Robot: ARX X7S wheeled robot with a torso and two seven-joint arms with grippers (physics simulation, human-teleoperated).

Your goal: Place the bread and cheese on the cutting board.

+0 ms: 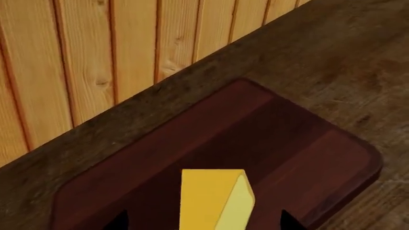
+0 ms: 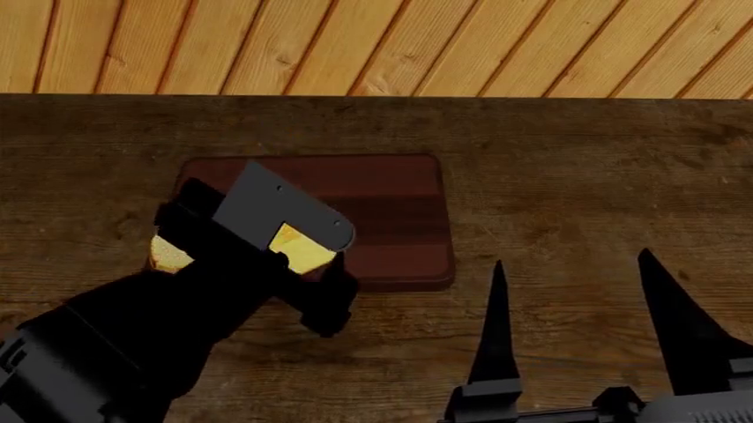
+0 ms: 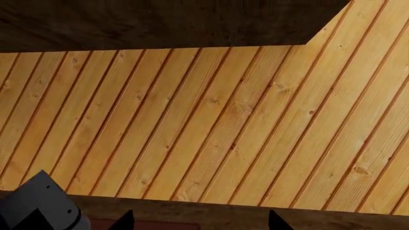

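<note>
- While the left gripper [image 2: 309, 264] hangs over the cutting board [image 2: 389, 207], its black tips are spread open on either side of the yellow cheese [image 1: 214, 201].
- Just past the board's left edge, a golden bit peeks out by the arm; it may be the bread [image 2: 169, 256].
- Over on the right, the right gripper [image 2: 577, 304] is spread wide above the brown countertop [image 2: 588, 176], holding nothing.

The left arm is stretched forward, its gripper [image 2: 309, 264] open and holding nothing. The right gripper [image 2: 577, 291] is held with 2 fingers spread apart.
</note>
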